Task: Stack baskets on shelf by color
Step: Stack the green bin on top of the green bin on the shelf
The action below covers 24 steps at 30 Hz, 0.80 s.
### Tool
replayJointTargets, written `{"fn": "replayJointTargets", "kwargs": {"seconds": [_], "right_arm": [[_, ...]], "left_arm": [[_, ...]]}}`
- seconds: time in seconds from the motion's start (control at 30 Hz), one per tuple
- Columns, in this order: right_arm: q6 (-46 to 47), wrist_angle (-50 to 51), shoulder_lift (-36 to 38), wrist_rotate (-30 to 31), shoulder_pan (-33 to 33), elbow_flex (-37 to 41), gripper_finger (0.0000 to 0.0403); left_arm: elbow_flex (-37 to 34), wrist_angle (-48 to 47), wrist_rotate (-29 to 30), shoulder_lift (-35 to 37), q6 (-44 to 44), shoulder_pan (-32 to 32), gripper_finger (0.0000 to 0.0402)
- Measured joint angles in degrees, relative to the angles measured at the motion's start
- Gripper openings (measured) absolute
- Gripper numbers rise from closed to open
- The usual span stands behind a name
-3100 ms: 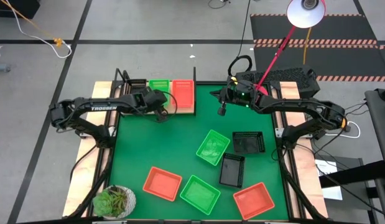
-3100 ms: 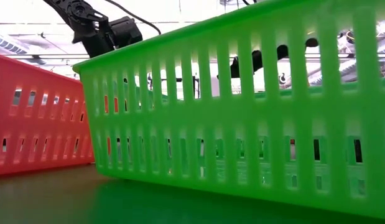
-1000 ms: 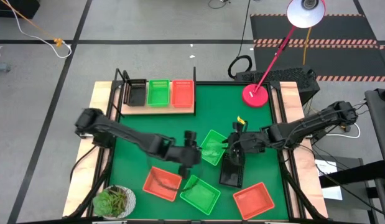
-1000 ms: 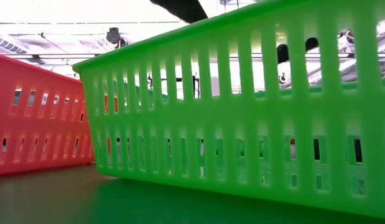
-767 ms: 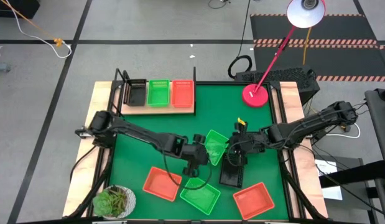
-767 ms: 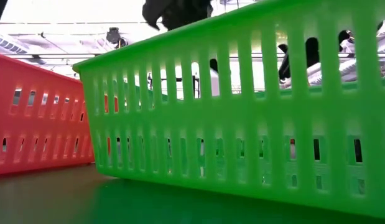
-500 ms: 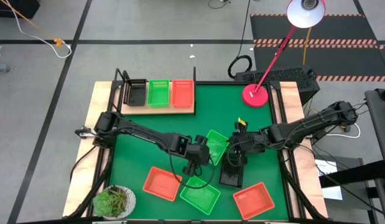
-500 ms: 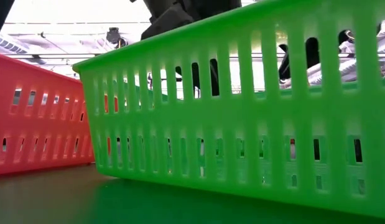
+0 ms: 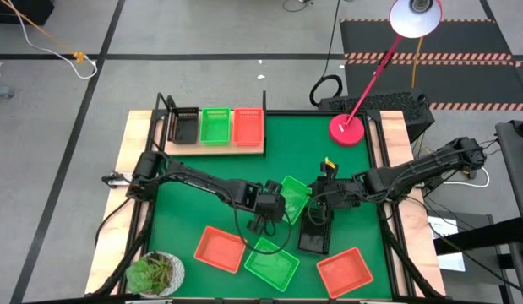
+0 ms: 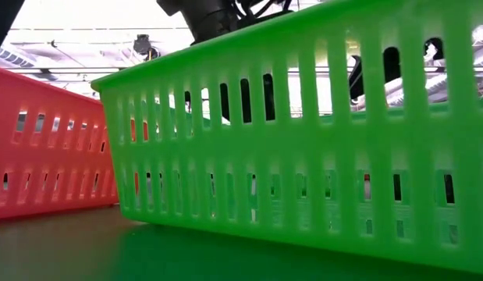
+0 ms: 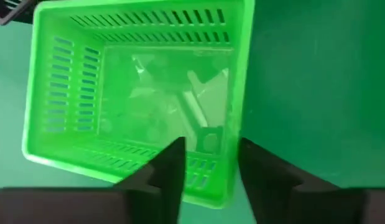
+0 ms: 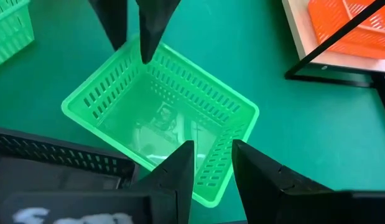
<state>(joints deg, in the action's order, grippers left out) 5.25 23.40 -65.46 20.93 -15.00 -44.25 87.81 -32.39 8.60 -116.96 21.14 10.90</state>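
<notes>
Moved since three seconds back: left arm off the shelf and out over the middle of the green mat (image 9: 219,181); in the last half second, nudged closer to the tilted green plastic mesh basket (image 9: 295,196).

Left gripper (image 11: 211,144) now down at one corner of that green basket, jaws spread and astride its side wall. One finger (image 11: 172,165) inside the basket, the other outside. Gap still visible on the inner side, so not yet pinching.

Right gripper (image 12: 212,144) on the opposite side of the same basket, just above its rim. Strip of black mesh (image 12: 61,158) close beside it. Its jaws are parted, gripping nothing.

Flat light-wood shelf (image 9: 212,148) at the far left of the worktop, carrying three baskets abreast: black (image 9: 185,127), green (image 9: 215,126), red-orange (image 9: 247,126).

Loose on the mat, nearer the front:
- black mesh basket (image 9: 314,235), just in front of the right gripper
- second green basket (image 9: 272,263)
- two red-orange baskets (image 9: 220,248) and (image 9: 344,272), well apart
</notes>
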Motion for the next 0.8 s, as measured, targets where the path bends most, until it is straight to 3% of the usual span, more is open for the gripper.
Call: {"fn": "replayJointTargets", "kwargs": {"seconds": [0.2, 0.3, 0.4, 0.63, 0.8], "right_arm": [[-0.05, 0.04, 0.0, 0.0, 0.0, 0.0, 0.0105], [0.01, 0.04, 0.01, 0.0, 0.0, 0.0, 0.0105], [0.21, 0.02, -0.01, -0.02, 0.0, 0.0, 0.0105], [0.5, 0.0, 0.01, -0.02, 0.0, 0.0, 0.0105], [1.04, -0.13, -0.01, -0.02, 0.0, 0.0, 0.0105]], "left_arm": [[0.0, -0.52, -2.72, 0.32, 2.3, 0.0, 0.003], [0.0, -0.5, -3.03, 0.32, 1.58, -0.01, 0.001], [0.0, -0.37, -2.47, 0.32, -0.67, 0.0, 0.0035], [0.0, -0.26, -0.85, 0.32, -3.51, -0.02, 0.0143], [0.0, 0.64, -1.27, -1.28, -1.31, -0.36, 0.0161]]}}
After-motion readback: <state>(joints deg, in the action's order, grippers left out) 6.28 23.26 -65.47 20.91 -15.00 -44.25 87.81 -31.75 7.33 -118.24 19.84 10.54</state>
